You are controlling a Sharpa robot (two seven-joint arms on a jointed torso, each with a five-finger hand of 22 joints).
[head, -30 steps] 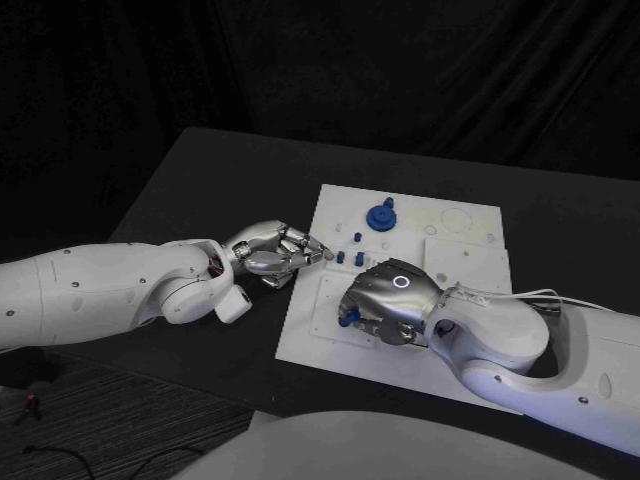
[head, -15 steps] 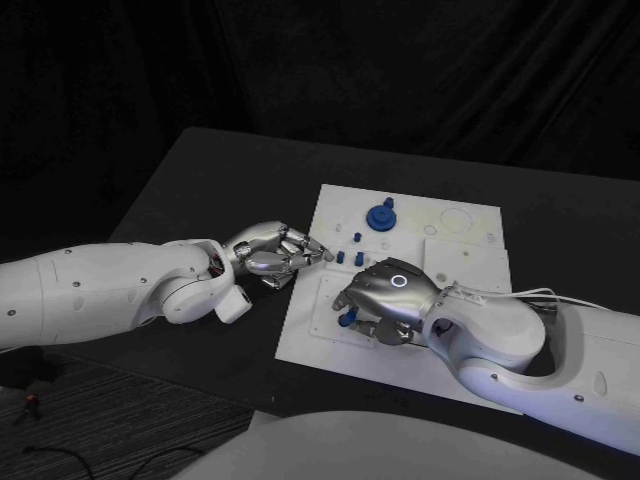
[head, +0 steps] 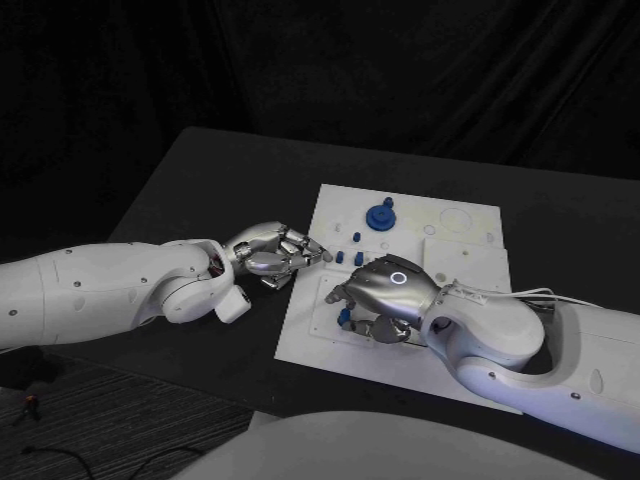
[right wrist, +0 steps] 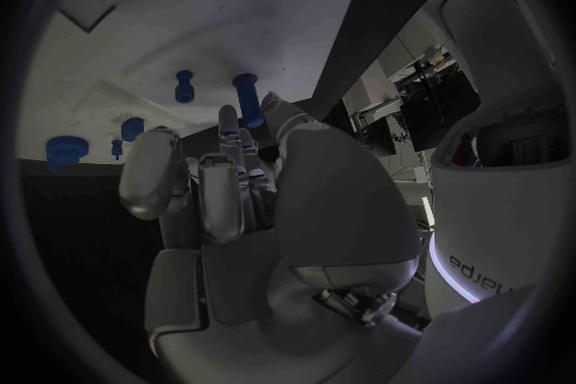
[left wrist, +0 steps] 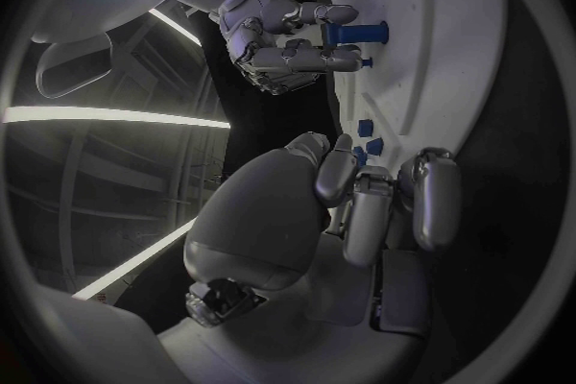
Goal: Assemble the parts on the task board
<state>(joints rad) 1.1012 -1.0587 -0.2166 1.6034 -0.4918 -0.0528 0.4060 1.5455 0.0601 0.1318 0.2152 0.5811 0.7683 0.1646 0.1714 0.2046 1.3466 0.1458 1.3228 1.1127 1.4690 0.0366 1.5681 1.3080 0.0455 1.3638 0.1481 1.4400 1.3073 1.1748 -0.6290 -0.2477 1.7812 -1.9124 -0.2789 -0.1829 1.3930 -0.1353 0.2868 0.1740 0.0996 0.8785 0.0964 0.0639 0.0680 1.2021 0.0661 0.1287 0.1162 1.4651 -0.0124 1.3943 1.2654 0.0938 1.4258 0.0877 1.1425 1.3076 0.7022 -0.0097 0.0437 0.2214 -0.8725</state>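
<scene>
Right fingers: tips of the right hand (head: pixel 382 296) were open around a blue peg (left wrist: pixel 356 34) standing in the near-left part of the task board (head: pixel 464 262); thumb on one side, fingers opposite. Not held, judging from the left wrist view.
Peg position: upright, its foot at the board surface; whether fully seated in its hole could not be told.
Left fingers: left hand (head: pixel 273 250) curled inward at the board's left edge, nothing visible between the fingers. Fingertips lay just beside two small blue studs (head: pixel 350 258), contact unclear.
Other parts: a blue gear-like knob (head: pixel 382 215) stood near the far edge of the board, well apart from both hands; small blue pins (head: pixel 355 237) sat between knob and studs.
Handling estimate: peg appeared rigid moulded plastic, light, smooth-sided, so liable to slip or tip under a loose pinch. Not fragile.
Where to hold: on the shaft near its upper end, thumb opposing fingers, leaving the foot free to enter the hole.
Risk: side load on the peg could jam it askew or shift the board on the black table (head: pixel 205 190).
Step in hand: judged as setting or pressing the peg into place.
</scene>
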